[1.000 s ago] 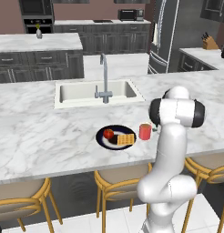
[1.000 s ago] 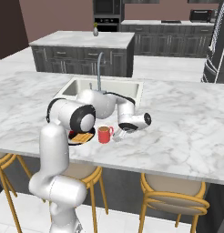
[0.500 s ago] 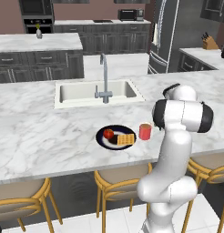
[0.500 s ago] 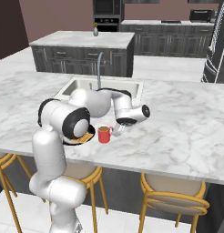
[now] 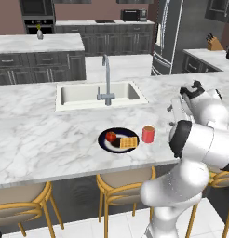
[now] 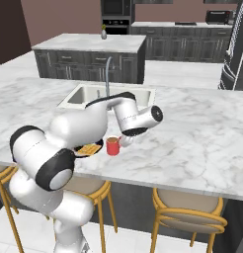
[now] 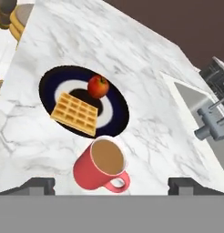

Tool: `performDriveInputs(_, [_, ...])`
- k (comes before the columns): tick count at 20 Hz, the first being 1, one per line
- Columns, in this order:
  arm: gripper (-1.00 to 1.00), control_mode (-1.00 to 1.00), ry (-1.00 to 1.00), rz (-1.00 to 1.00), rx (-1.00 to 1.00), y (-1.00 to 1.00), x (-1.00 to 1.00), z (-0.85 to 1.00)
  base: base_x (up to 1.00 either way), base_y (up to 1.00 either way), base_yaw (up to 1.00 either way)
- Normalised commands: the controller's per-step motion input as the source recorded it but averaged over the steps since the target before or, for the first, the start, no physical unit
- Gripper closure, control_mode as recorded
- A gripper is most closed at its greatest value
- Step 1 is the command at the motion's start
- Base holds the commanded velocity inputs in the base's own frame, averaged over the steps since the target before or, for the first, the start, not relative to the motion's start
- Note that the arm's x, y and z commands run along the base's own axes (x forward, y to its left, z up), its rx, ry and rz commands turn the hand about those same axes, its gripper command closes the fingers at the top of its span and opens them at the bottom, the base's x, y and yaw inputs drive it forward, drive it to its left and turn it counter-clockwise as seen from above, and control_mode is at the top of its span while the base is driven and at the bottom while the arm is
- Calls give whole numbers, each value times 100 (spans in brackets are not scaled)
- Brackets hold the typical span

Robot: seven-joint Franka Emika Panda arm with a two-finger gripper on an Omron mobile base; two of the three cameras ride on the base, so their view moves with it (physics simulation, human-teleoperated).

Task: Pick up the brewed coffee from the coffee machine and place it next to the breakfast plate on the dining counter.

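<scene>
In the hand view, the breakfast plate (image 7: pixel 48 79) lies at centre left on the dining counter (image 7: pixel 145 82), with waffle (image 7: pixel 74 113) and apple (image 7: pixel 98 86). Just below it, the brewed coffee (image 7: pixel 101 164) stands upright, seemingly apart from the plate. The gripper (image 7: pixel 111 185) is spread wide, empty, fingertips (image 7: pixel 37 185) flanking the mug. A faucet (image 7: pixel 213 125) is at right.
</scene>
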Motion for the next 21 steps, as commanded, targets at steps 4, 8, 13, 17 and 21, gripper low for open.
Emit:
performDriveInputs(4, [-100,-100,-18,2,-15,0,-97,35,0,0,0])
performDriveInputs(8, [-100,-100,-8,12,-4,-32,-89,-1,0,0,0])
performDriveInputs(13, [-100,-100,-4,10,1,-55,-81,-1,0,0,0])
performDriveInputs(17, [-100,-100,-4,6,3,-52,-67,0,0,0,0])
performDriveInputs(21, [-100,-100,-4,3,4,-51,-58,0,0,0,0])
